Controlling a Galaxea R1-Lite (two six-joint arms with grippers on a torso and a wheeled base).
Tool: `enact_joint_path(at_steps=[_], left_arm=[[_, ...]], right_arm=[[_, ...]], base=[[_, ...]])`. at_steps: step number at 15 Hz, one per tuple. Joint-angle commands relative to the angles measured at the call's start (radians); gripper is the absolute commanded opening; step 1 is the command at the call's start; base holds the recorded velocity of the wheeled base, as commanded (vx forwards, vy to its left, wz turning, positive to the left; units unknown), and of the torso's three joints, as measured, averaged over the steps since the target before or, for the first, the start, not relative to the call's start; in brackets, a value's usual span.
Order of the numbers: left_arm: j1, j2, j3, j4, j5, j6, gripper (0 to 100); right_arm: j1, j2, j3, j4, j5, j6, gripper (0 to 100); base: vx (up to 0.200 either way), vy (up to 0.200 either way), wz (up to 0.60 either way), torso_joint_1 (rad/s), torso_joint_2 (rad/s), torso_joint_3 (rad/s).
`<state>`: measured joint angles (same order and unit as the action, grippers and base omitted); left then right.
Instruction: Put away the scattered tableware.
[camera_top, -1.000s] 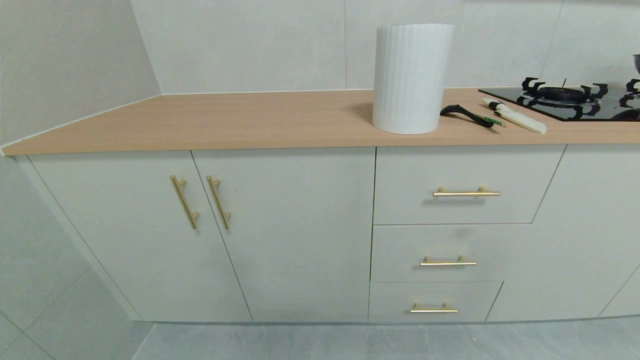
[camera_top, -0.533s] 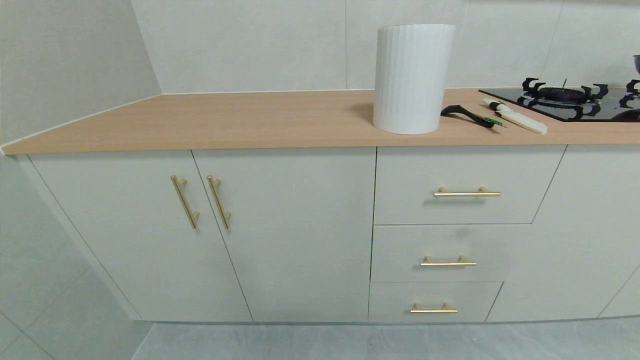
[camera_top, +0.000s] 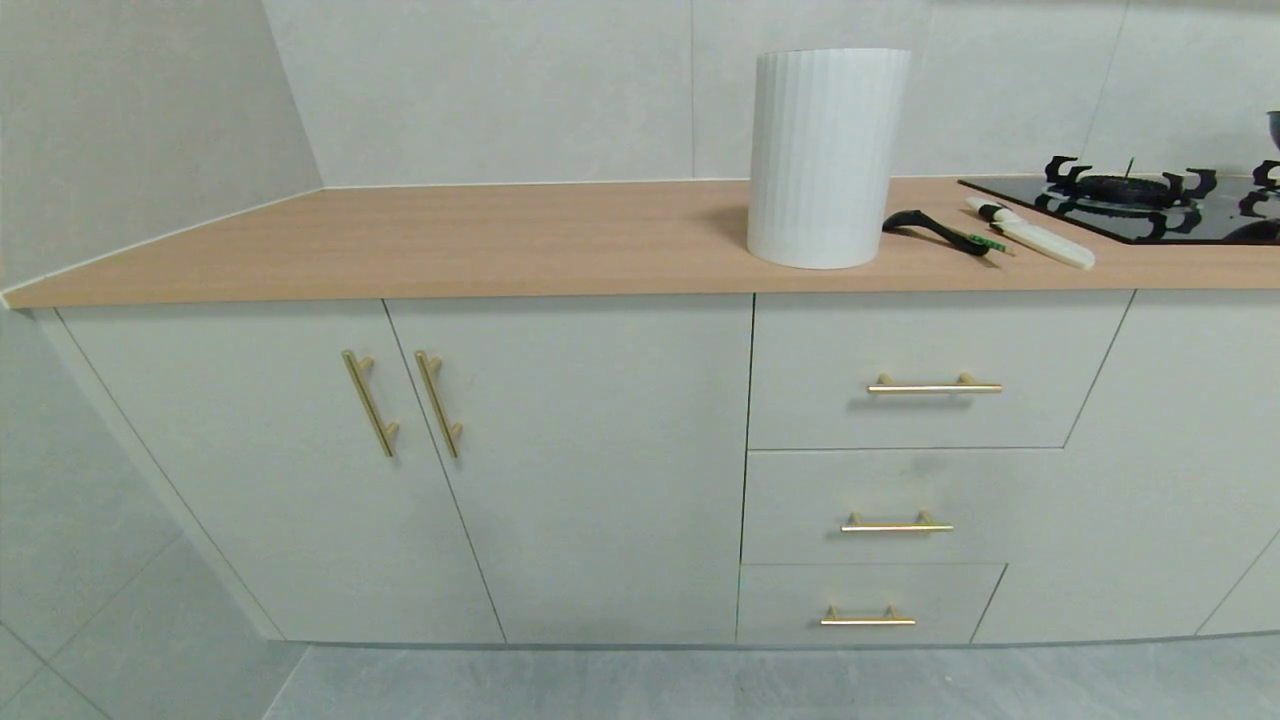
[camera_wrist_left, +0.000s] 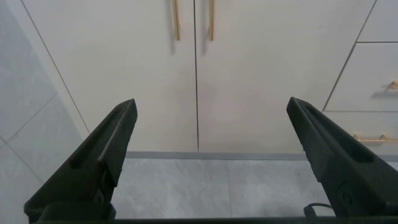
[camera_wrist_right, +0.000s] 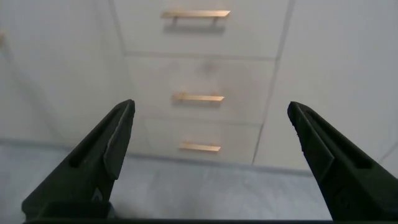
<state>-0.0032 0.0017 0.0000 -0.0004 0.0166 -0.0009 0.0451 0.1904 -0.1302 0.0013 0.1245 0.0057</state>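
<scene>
On the wooden countertop (camera_top: 480, 240) a tall white ribbed holder (camera_top: 825, 155) stands upright. Just right of it lie a black-handled utensil (camera_top: 935, 230) and a white knife-like utensil (camera_top: 1030, 232), close to the front edge. My left gripper (camera_wrist_left: 211, 109) is open, low down and facing the double cabinet doors (camera_wrist_left: 196, 74) with nothing between its fingers. My right gripper (camera_wrist_right: 211, 112) is open too, low before the stack of drawers (camera_wrist_right: 199, 81), and holds nothing.
A black gas hob (camera_top: 1130, 200) sits at the counter's right end. Below are two doors with gold handles (camera_top: 400, 400) and three drawers with gold handles (camera_top: 932, 385). Grey tiled floor (camera_top: 700, 680) lies in front; walls meet at the left corner.
</scene>
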Motion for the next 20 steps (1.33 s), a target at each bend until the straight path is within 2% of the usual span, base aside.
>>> enact_joint_path(at_steps=[1, 4, 9, 10, 12, 17, 20], left_arm=[[0.0, 0.001, 0.0, -0.001, 0.0, -0.001, 100], [0.0, 0.001, 0.0, -0.001, 0.0, -0.001, 100], [0.0, 0.001, 0.0, -0.001, 0.0, -0.001, 100], [0.0, 0.001, 0.0, 0.0, 0.0, -0.001, 100], [0.0, 0.001, 0.0, -0.001, 0.0, -0.001, 100], [0.0, 0.001, 0.0, -0.001, 0.0, -0.001, 100], [0.0, 0.001, 0.0, -0.001, 0.0, -0.001, 100]], right_arm=[[0.053, 0.253, -0.054, -0.007, 0.041, 0.0, 100], [0.067, 0.454, -0.135, -0.015, 0.052, -0.009, 100], [0.068, 0.653, -0.209, -0.032, 0.05, -0.021, 100], [0.07, 0.755, -0.246, -0.037, 0.05, -0.044, 100], [0.076, 0.899, -0.275, -0.096, 0.05, -0.067, 100], [0.088, 1.319, -0.368, -0.351, 0.037, -0.153, 100], [0.088, 1.475, -0.463, -0.374, 0.018, -0.156, 100]], base=[[0.0, 0.0, 0.0, 0.0, 0.0, 0.0], [0.0, 0.0, 0.0, 0.0, 0.0, 0.0], [0.0, 0.0, 0.0, 0.0, 0.0, 0.0], [0.0, 0.0, 0.0, 0.0, 0.0, 0.0], [0.0, 0.0, 0.0, 0.0, 0.0, 0.0], [0.0, 0.0, 0.0, 0.0, 0.0, 0.0], [0.0, 0.0, 0.0, 0.0, 0.0, 0.0]])
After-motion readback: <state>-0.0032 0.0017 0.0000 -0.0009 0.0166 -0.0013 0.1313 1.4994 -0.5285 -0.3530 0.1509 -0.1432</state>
